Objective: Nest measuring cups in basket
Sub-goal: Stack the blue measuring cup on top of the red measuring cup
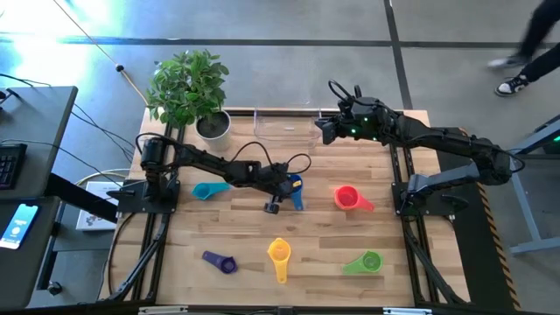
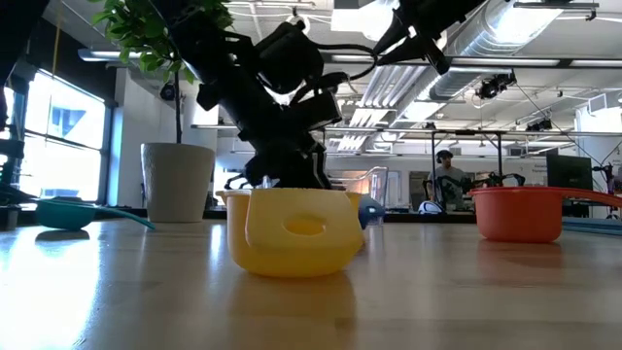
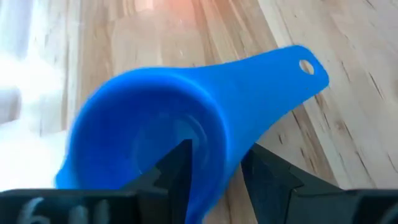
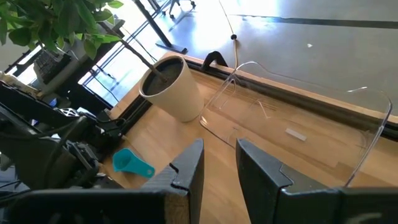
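One blue cup (image 3: 161, 137) sits under the left gripper (image 3: 214, 171) (fingers astride its rim, not clenched).

Smooth, glossy plastic blue measuring cup (image 3: 155, 130); clear, shiny plastic basket (image 4: 298, 118); pale wood desk (image 1: 262, 280) with a matt, planked grain; matt white plant pot (image 4: 171, 87).

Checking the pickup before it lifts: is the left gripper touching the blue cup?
Touching. In the left wrist view the left gripper straddles the blue cup's rim, one finger inside the bowl and one outside.
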Tool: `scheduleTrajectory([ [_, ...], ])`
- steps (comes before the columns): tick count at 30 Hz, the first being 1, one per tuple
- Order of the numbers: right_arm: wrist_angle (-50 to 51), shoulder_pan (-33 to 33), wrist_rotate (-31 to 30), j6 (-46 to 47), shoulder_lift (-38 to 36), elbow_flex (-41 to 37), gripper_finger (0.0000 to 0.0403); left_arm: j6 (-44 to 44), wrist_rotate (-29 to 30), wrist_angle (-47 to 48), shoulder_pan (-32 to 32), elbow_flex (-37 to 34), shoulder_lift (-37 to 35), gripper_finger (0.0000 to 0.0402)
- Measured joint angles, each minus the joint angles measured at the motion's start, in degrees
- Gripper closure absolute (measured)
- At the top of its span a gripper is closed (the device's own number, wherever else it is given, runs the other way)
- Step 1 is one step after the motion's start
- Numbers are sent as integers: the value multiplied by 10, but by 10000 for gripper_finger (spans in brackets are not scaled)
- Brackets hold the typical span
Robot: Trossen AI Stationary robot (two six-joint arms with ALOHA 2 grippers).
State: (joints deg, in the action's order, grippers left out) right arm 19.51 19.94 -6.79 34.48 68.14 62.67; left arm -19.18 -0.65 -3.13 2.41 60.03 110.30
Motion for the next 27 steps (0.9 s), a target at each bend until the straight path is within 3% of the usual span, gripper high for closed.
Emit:
scheduleTrajectory([
  [9, 8, 0, 2, 6, 0, 0, 318, -15, 18, 2, -2, 10, -5, 346],
  [15, 53, 0, 19, 68, 0, 0, 318, -53, 29, 4, -13, 33, -5, 394],
  [27, 116, 0, 30, 106, 0, 0, 318, -66, 26, 7, -15, 42, -5, 399],
])
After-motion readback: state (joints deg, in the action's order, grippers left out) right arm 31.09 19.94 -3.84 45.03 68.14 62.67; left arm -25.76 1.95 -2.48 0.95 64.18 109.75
